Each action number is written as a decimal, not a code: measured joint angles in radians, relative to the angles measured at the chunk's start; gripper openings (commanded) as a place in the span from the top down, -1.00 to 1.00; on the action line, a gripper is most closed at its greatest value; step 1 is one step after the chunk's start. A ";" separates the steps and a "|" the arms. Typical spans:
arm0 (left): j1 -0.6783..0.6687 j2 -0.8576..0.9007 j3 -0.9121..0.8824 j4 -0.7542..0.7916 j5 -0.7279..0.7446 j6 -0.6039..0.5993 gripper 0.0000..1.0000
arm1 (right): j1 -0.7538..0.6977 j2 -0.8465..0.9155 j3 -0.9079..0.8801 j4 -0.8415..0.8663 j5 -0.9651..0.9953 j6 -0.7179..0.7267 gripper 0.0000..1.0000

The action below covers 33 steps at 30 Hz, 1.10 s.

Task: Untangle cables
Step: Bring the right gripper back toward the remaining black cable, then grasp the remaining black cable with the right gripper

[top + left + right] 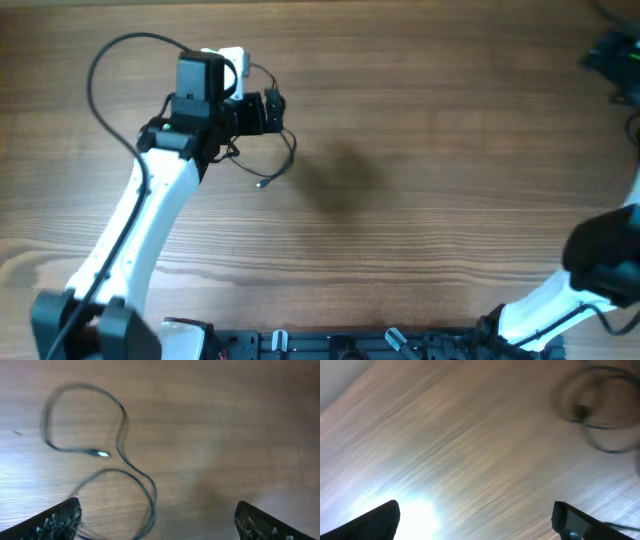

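**Both arms over the brown wood-grain surface [420,200].** My left pincer [157,507] stood wide and held nothing. It hung above a thin black cable [123,419] that lay in loose loops toward the far left corner, with its small metallic plug [100,453] flat on the wood. My right pincer [476,507] likewise gaped empty, and a blurred dark coil [602,410] lay ahead of it. The cable looked light, limp and slippery. I judged the surest hold to be just behind the plug, where it stiffens.
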<state>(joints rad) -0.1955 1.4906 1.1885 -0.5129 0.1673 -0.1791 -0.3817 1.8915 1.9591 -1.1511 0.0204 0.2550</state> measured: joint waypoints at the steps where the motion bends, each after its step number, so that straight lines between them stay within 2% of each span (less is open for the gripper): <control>1: 0.002 -0.022 0.000 -0.001 -0.023 -0.002 -1.00 | 0.048 -0.009 0.000 -0.016 -0.004 -0.011 -0.98; 7: 0.074 -0.072 0.000 -0.052 -0.105 -0.036 -1.00 | 0.289 -0.013 0.000 -0.060 -0.010 -0.037 -0.99; 15: 0.229 -0.090 0.000 -0.107 -0.112 -0.057 -1.00 | 0.596 -0.013 0.000 -0.010 -0.017 -0.041 -0.99; 21: 0.372 -0.095 0.000 -0.133 0.019 0.053 -1.00 | 0.787 -0.013 -0.076 0.160 -0.017 -0.078 -0.99; 27: 0.565 -0.096 0.000 -0.161 0.262 0.210 -1.00 | 0.959 -0.013 -0.259 0.370 -0.053 -0.142 -1.00; 33: 0.578 -0.096 0.000 -0.196 0.435 0.391 -1.00 | 1.073 -0.012 -0.407 0.564 -0.101 -0.223 -0.99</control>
<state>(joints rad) 0.3820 1.3945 1.1889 -0.7086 0.6022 0.2123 0.6910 1.8793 1.5524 -0.5873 -0.0811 0.0322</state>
